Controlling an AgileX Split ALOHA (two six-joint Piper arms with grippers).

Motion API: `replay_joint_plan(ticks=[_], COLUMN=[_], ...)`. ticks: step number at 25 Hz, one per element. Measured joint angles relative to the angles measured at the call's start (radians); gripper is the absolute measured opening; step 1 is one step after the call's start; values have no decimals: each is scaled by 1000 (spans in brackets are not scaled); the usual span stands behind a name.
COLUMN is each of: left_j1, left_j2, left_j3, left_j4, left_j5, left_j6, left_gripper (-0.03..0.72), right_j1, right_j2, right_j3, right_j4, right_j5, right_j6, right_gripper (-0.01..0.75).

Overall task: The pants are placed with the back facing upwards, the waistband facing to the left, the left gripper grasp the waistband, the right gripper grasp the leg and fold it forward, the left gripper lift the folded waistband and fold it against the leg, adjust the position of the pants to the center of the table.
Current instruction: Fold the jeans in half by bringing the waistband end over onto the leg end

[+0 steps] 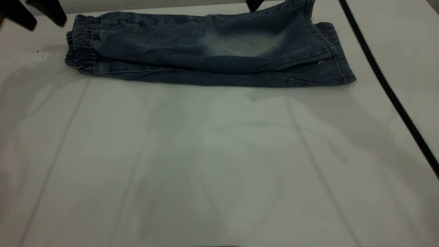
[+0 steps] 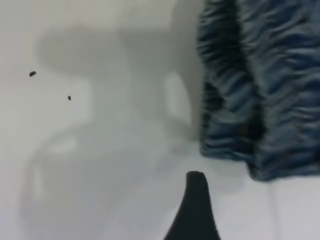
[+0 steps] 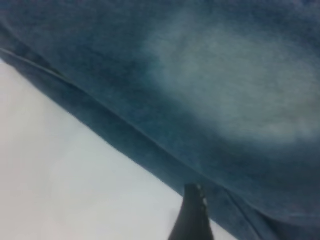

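pants (image 1: 212, 51) lie folded lengthwise at the far edge of the table (image 1: 205, 164), well off centre. waistband (image 1: 80, 44) at the ext view's left end, leg hems at the right end. top layer is the plain leg (image 1: 240, 44) w/ the pale faded patch, lying over the other leg; lower leg's edge shows along the near side.

my left gripper (image 1: 34, 12) is at the top-left corner of the ext view, just left of the waistband, apart from it. two black fingers visible w/ a gap between them, so it's spread, holding nothing. left wrist cam: one fingertip (image 2: 196, 200) over bare table, ruffled waistband (image 2: 255, 90) near it, not touching. two small dark specks (image 2: 32, 74) on the table nearby.

my right gripper (image 1: 254, 4) is only a black sliver at the top edge, behind the pants. right wrist cam shows one fingertip (image 3: 192, 212) at the denim's edge, faded patch filling most of the view. can't tell if it's wide or narrow, but it's not gripping cloth.

black cable (image 1: 387, 89) runs diagonally across the table's right side.
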Motion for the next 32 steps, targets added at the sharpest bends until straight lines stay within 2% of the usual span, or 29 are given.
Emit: replay_joint_plan(ticks=[5,13,23,25,28,32], left_j1=[0,0,-2,-2,-3,-3], left_j2=[59,111,185,188,188,188], left_j3=[0,0,0,0,0,0], left_j4=[-124,-286,-509,-523,-528,-529], left_j5=[-89,-197,-237,-237,-236,-220], left_j6=[16,145,269,272,273,273], left_gripper=[549,549,529,488,370,142], right_j1=[10,10,62,74,90,99], right_j2=[0,1,96,122,174,245], right_j3=[0,0,-2,-2,-3,-22], right_j4=[2,28,56,59,61,64], right_j5=[-38,-151,-352,-411,-500,-560], right_j6=[-1,-1,-26,-28,-28,-28], right_gripper=[502,503,503,503,503,503])
